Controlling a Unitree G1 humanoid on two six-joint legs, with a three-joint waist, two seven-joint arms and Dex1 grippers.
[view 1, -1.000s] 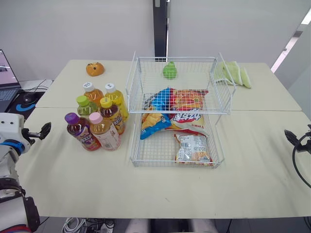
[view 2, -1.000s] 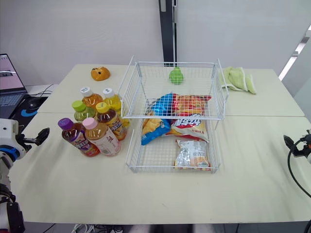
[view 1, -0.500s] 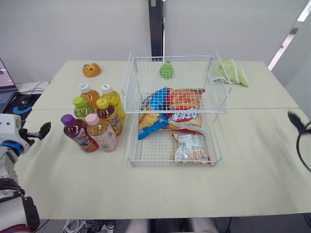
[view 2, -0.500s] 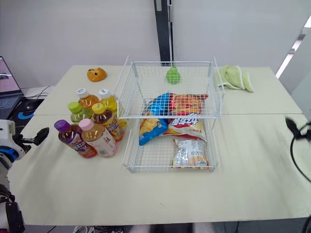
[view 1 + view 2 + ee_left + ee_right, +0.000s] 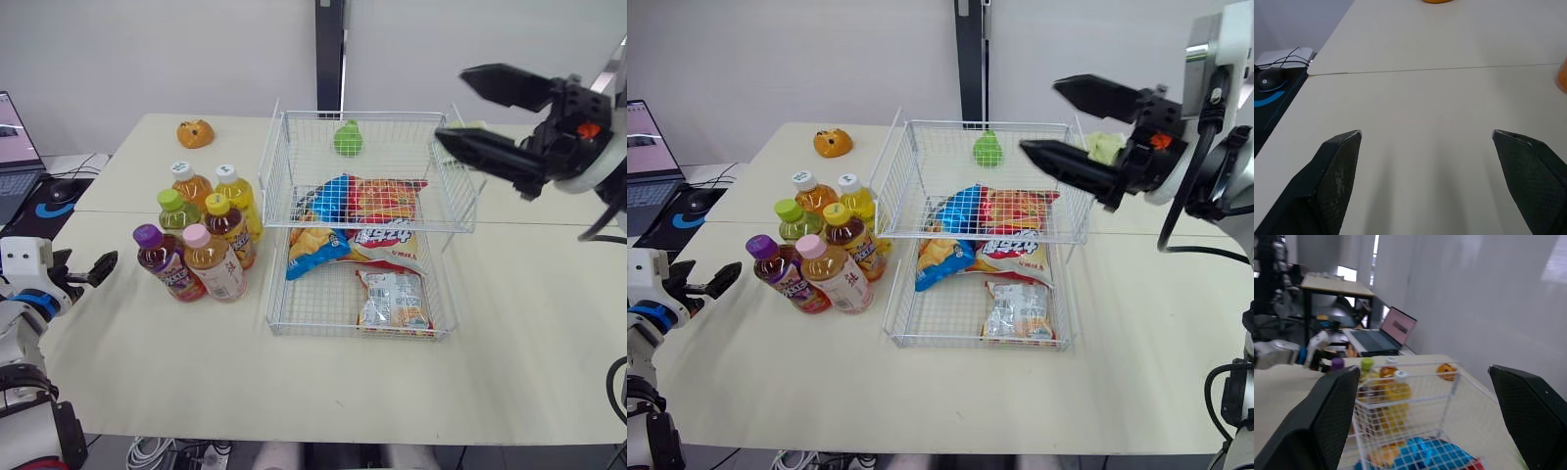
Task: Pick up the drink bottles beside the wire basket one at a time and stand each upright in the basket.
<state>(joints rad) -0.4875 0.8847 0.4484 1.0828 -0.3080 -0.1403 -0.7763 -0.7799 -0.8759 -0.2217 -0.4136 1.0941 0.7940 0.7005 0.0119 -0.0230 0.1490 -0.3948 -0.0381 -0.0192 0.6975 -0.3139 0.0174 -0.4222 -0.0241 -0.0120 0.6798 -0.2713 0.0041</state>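
We count six drink bottles (image 5: 201, 235) standing upright in a tight cluster just beside the wire basket (image 5: 353, 334), on its left side, and none of them is in the basket yet. Snack bags (image 5: 362, 235) already lie in the basket, mostly toward its back and right, so the front left corner looks freest to us.

The left gripper (image 5: 1425, 132) hangs low over the table on that same left side, farther out from the basket than the bottles, with its fingers spread wide and nothing between them. The cluster sits between it and the basket, and the purple-capped bottle (image 5: 162, 262) is at the cluster's outer edge, nearest to it.

The right gripper (image 5: 452, 106) is raised high over the basket's far right corner, also parted and empty, well apart from the bottles.

We judge the left arm the nearer one. Since the bottles' long axes are vertical, a level side grasp on the purple-capped bottle suits.
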